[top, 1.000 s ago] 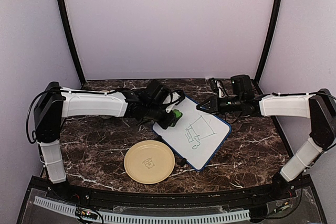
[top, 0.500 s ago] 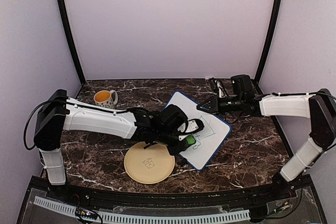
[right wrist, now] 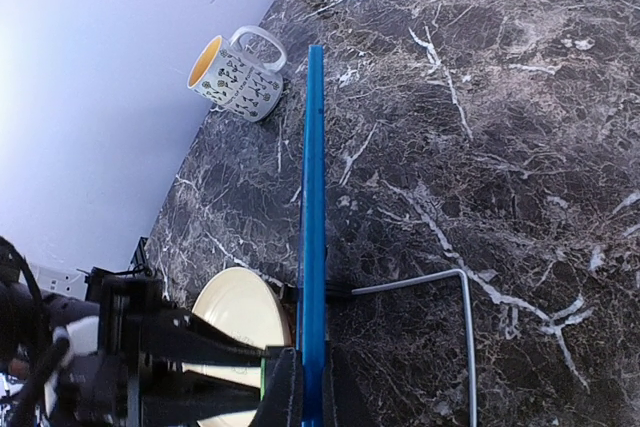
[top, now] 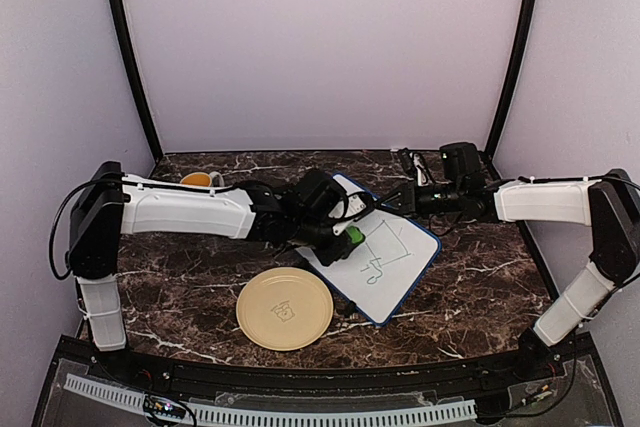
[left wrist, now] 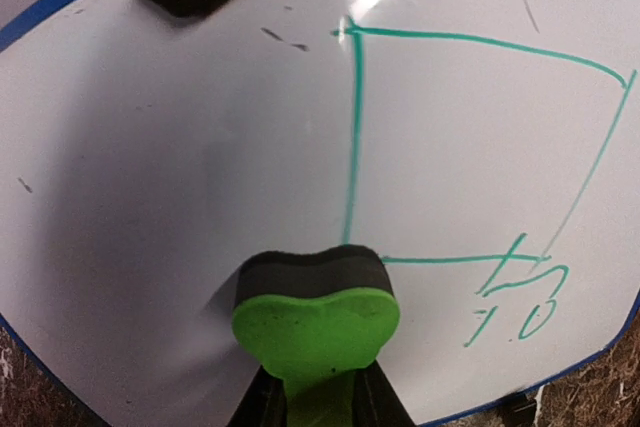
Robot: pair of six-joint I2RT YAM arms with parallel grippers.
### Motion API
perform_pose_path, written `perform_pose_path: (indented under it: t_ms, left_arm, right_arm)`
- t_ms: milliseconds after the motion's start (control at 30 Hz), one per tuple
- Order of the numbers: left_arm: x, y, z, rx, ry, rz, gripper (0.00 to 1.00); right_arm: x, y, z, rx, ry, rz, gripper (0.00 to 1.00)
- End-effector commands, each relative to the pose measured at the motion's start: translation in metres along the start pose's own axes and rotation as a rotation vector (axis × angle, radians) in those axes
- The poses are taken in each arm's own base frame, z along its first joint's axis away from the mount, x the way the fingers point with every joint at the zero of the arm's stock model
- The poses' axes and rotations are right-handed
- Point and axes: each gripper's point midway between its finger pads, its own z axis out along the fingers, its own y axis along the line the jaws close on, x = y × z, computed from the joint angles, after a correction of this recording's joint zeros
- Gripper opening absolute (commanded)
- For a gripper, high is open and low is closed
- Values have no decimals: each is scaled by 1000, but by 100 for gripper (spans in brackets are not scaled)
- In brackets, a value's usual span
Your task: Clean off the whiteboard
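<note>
The whiteboard point(top: 402, 277), white with a blue frame, lies tilted on the marble table and bears a green marker drawing point(left wrist: 480, 147) of a box with scribbles below it. My left gripper point(top: 343, 237) is shut on a green eraser point(left wrist: 315, 322) with a black felt pad. The pad presses on the board at the box's lower left corner. My right gripper point(top: 386, 203) is shut on the board's far edge. In the right wrist view that edge shows as a blue strip point(right wrist: 314, 197) between the gripper point(right wrist: 312, 387) jaws.
A round pale-yellow plate point(top: 285, 308) lies just near-left of the board. A patterned mug point(right wrist: 235, 72) with an orange inside stands at the back left, half hidden behind my left arm point(top: 190, 209). A bent metal wire point(right wrist: 440, 287) lies under the board.
The left gripper swept the eraser from the board's far left corner down toward its near edge, then back up to the left middle. The right gripper and board stayed put.
</note>
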Motion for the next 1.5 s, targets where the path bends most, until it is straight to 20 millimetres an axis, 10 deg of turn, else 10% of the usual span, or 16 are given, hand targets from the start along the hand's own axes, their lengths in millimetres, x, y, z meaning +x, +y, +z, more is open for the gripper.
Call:
perform_pose_path:
  t_ms: [0,567,800,1133,1467]
  left_arm:
    - [-17,51,-5,-127,-44,-104,2]
    - [-1,-62,10,78,29,117,2]
    - [-13,-41,7,-12,17,97,2]
    - [-34,41,-9,-80,-38,-118,2]
    - [-47,4,-4,13,-50,-51,3]
  right_arm:
    - [15,-8,3,16,41,8,0]
    - [13,-9,4,18,35,12,0]
    - [14,-10,6,11,35,17,0]
    - [12,-8,4,10,32,10,0]
    - [9,-5,2,1,19,3,0]
